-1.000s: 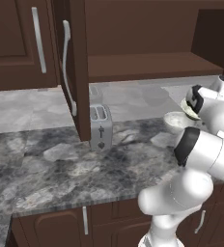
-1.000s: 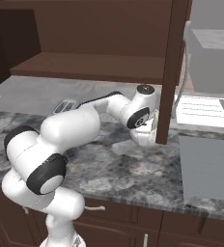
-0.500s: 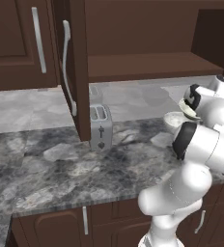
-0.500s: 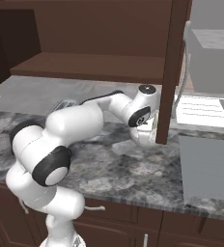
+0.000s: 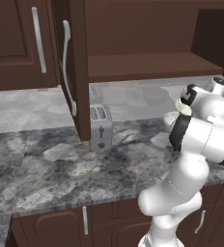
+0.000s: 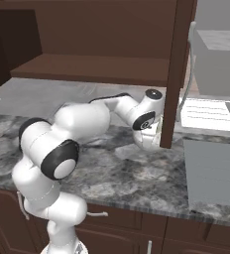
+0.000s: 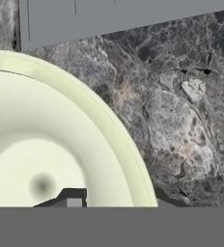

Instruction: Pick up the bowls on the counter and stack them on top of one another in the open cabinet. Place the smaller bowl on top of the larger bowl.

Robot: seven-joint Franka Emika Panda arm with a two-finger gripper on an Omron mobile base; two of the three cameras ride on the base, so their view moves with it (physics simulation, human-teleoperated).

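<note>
The smaller cream bowl (image 7: 46, 144) is held up off the dark marbled counter (image 7: 181, 120) and takes up the left of the hand view. My gripper (image 7: 119, 201) is closed on its rim. One fingertip (image 7: 73, 198) is inside the bowl and the other is just outside the rim. From the left base view the bowl (image 5: 171, 117) peeks out behind my forearm. From the right it (image 6: 145, 142) lies under the hand (image 6: 149, 119), beside the cabinet door's edge. The open cabinet's shelf (image 5: 147, 65) is bare. The larger mottled bowl is partly in view behind my arm from the left.
A silver toaster (image 5: 100, 126) stands under the open cabinet door (image 5: 77, 72). The right-hand door (image 6: 179, 74) hangs close to my hand. A pale sink area (image 6: 206, 113) and a grey box front (image 6: 213, 173) lie to the right.
The hand stays over the cream bowl. The elbow and upper arm have shifted slightly. The cream bowl is gripped.
</note>
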